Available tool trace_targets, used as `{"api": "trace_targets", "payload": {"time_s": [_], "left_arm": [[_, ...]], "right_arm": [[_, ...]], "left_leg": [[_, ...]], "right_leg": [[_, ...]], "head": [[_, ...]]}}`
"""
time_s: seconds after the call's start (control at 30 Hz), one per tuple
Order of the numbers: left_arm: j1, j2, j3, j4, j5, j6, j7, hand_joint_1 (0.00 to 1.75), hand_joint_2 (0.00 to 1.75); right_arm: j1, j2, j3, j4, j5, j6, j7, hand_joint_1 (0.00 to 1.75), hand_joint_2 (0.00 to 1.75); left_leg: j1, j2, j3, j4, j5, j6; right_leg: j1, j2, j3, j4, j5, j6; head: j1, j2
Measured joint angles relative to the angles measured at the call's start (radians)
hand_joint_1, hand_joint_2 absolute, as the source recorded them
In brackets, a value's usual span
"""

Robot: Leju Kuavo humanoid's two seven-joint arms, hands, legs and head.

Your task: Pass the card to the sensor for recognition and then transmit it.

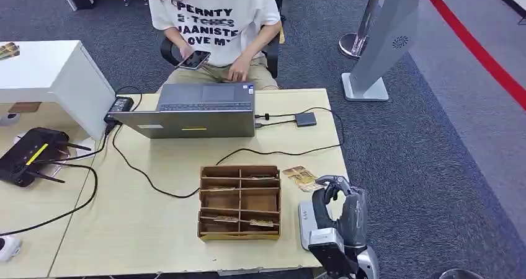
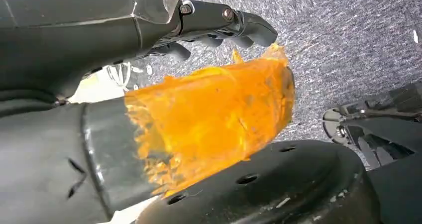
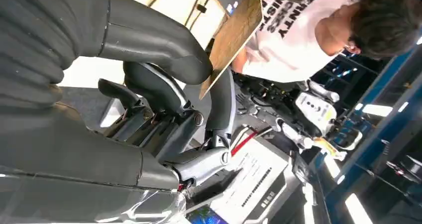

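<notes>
Holding a card (image 3: 234, 35) pinched between thumb and fingers, our right hand (image 1: 338, 211) hovers over the bench (image 1: 155, 229) edge, with the wooden divided tray (image 1: 240, 201) just beside it and a grey device (image 1: 305, 224), which we judge to be the sensor, right below. We judge the pickup done, while presenting the card for recognition and passing it on remain. Our left hand (image 2: 219, 27) hangs over the carpet with fingers curled; we cannot tell whether it holds anything.
</notes>
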Motion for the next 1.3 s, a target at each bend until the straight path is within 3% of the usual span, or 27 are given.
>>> {"api": "trace_targets", "payload": {"time_s": [0.2, 0.53, 0.87, 1.3], "left_arm": [[0.001, 0.000, 0.002, 0.000, 0.010, 0.005, -0.003, 0.00, 0.00], [0.002, -0.001, 0.006, 0.000, 0.028, 0.007, -0.003, 0.00, 0.00], [0.005, -0.002, 0.006, 0.000, 0.042, 0.008, -0.003, 0.00, 0.00], [0.012, -0.005, 0.006, 0.000, 0.048, 0.008, -0.003, 0.00, 0.00]], "right_arm": [[0.024, -0.003, 0.005, 0.011, 0.007, -0.008, 0.009, 1.75, 1.75], [0.053, 0.000, 0.014, 0.085, 0.132, -0.015, 0.005, 1.75, 1.75], [0.090, 0.046, -0.071, 0.129, 0.240, -0.015, -0.025, 1.75, 1.75], [0.122, 0.105, -0.219, 0.142, 0.282, -0.017, -0.060, 1.75, 1.75]], "left_leg": [[0.000, 0.000, 0.000, 0.000, 0.000, 0.000], [0.000, 0.000, 0.000, 0.000, 0.000, 0.000], [0.000, 0.000, 0.000, 0.000, 0.000, 0.000], [0.000, 0.000, 0.000, 0.000, 0.000, 0.000]], "right_leg": [[0.000, 0.000, 0.000, 0.000, 0.000, 0.000], [0.000, 0.000, 0.000, 0.000, 0.000, 0.000], [0.000, 0.000, 0.000, 0.000, 0.000, 0.000], [0.000, 0.000, 0.000, 0.000, 0.000, 0.000]], "head": [[0.000, 0.000], [0.000, 0.000], [0.000, 0.000], [0.000, 0.000]]}}
